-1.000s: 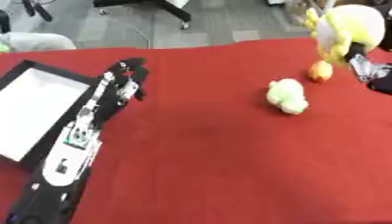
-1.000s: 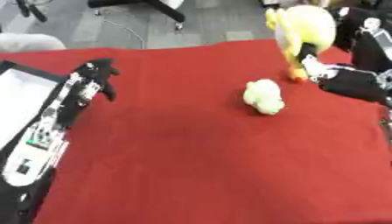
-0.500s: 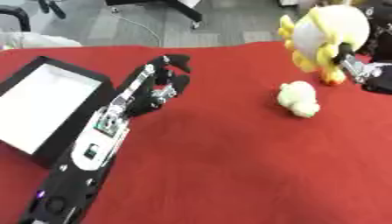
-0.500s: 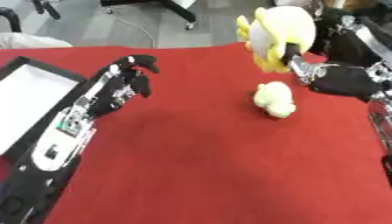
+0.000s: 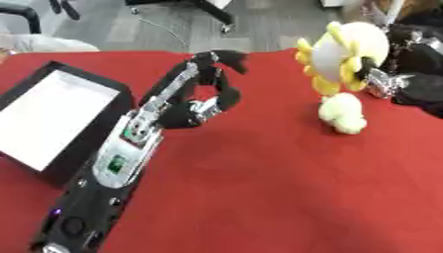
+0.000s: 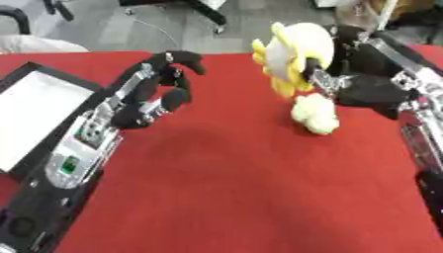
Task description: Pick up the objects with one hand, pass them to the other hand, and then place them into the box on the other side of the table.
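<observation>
Near: red cloth-covered table, bare here.

L side: black-and-silver left hand is reaching up from near-left toward centre, fingers curled into a cup, gripping nothing. Looks like it's being pre-shaped to receive the handoff (my read).

Far L: black open box w/ white inner floor is sitting beside the L forearm — the drop target, so the L hand is the one that has to deliver.

Mid-R: small pale-yellow plush lump is lying on the cloth, untouched, just below the lifted toy. Prob next in queue.

Far R: black right hand is clenching the white-and-yellow sunflower-shaped plush toy, holding it off the table, toy facing toward the L hand. Gap between toy and L fingers is open; transfer not yet done.
</observation>
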You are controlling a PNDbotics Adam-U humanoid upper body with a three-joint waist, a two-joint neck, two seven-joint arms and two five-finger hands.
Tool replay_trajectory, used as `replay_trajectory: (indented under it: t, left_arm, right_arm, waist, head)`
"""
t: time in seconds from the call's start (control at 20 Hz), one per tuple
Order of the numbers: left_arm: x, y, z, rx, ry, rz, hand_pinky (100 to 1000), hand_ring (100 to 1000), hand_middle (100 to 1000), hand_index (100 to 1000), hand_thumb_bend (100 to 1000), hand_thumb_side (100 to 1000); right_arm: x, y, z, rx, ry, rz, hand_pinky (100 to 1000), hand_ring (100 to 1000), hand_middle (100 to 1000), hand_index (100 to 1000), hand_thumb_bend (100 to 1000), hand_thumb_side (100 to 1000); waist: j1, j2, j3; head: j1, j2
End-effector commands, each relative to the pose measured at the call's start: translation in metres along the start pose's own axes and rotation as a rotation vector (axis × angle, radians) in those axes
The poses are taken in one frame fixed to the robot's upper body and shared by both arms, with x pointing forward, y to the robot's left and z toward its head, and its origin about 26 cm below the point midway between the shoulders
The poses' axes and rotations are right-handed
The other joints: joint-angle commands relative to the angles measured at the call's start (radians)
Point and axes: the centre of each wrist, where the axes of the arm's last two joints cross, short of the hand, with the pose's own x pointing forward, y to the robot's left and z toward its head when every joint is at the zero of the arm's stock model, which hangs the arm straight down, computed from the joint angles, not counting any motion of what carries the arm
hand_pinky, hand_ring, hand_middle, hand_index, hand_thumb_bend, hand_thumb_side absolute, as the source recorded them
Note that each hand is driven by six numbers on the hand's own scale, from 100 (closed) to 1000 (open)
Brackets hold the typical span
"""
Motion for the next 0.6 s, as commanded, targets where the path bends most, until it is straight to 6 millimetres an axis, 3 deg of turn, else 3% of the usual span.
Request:
replay_trajectory:
  t: [0.05, 0.3, 0.6]
  left_arm:
    - [0.007, -0.003, -0.012, -0.02, -0.054, -0.018, 456, 448, 673, 852, 493, 710]
    - [0.004, -0.013, -0.022, -0.019, -0.078, -0.011, 460, 450, 674, 854, 495, 708]
    - [0.006, -0.024, -0.037, -0.01, -0.139, -0.043, 468, 460, 681, 859, 493, 720]
  right_arm:
    - [-0.009, -0.007, -0.006, 0.0, 0.062, 0.014, 692, 611, 382, 290, 100, 100]
    - [-0.024, -0.016, -0.013, 0.038, 0.124, 0.058, 695, 614, 384, 291, 100, 100]
    - [-0.025, -0.023, 0.001, 0.082, 0.145, 0.034, 695, 612, 383, 293, 100, 100]
  waist:
    - [-0.017, -0.018, 0.007]
    - [-0.025, -0.017, 0.028]
    - [-0.028, -0.011, 0.049]
  head:
    - [-0.01, -0.002]
    - [-0.032, -0.002]
    - [-0.053, -0.002]
